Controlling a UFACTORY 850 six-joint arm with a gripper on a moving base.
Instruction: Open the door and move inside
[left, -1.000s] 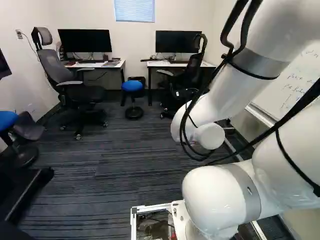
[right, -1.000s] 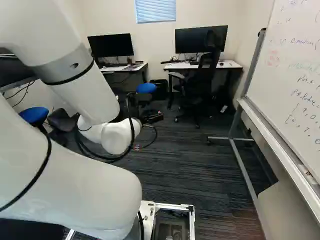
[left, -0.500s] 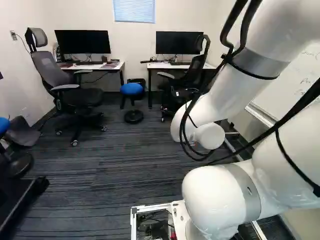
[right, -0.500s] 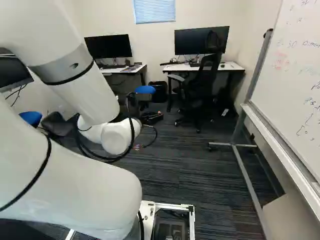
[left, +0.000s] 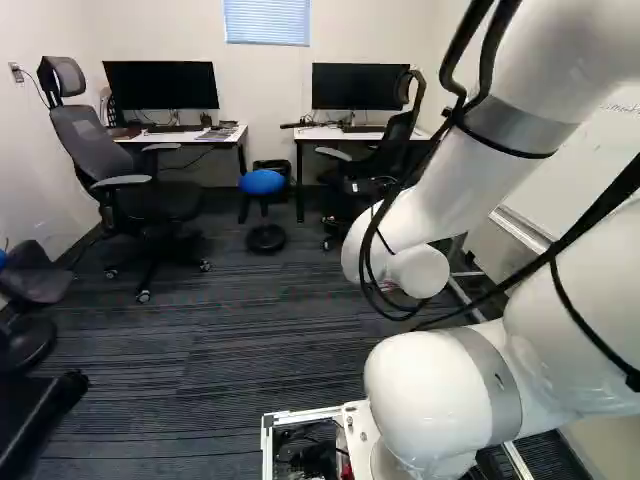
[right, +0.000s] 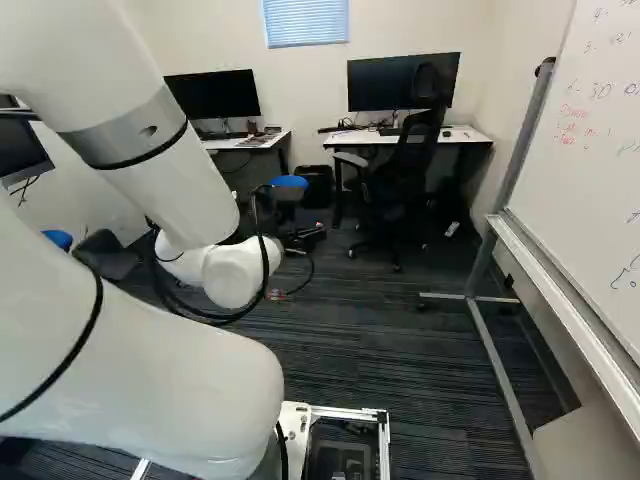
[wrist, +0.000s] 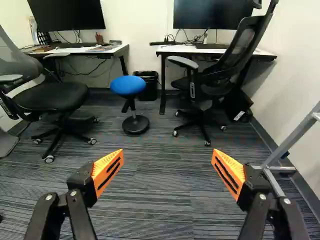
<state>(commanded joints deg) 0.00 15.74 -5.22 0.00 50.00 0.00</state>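
Tool stands spread wide, gripping nothing. Door shows in no view; cannot place it. Ahead: blue stool, carpeted floor; whiteboard at right of right base view. Judgement: opening and entry look largely done; at most, slight forward travel remains.

Left base view: from behind the arm and to its left, facing ahead and slightly down toward the far wall. Right base view: faces the same way from the arm's right, with the whiteboard close at its right. Both take in the window. Wrist view: from the arm's end, closer to the same wall. All three share the desks and blue stool.
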